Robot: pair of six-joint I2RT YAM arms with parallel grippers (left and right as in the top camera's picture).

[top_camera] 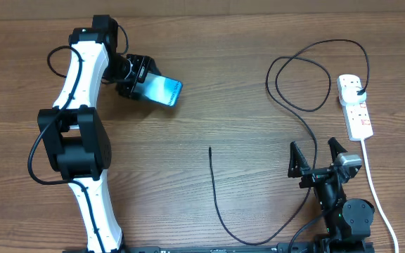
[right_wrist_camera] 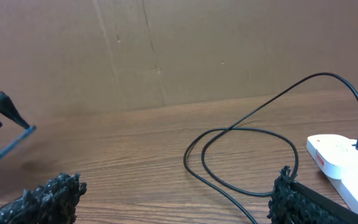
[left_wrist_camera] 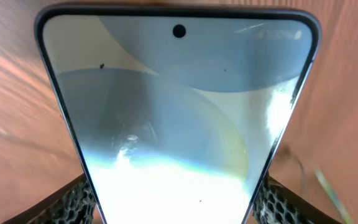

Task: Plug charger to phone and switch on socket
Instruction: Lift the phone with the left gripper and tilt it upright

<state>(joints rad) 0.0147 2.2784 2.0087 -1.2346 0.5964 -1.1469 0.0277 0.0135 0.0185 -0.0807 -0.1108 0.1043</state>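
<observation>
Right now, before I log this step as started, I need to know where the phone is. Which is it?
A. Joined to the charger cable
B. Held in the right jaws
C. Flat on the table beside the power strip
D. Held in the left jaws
D: the phone is clamped between the left jaws, while the right jaws stand open and empty.

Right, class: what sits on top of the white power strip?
The charger's plug sits in an end outlet of the power strip; its pins are hidden inside.
</observation>
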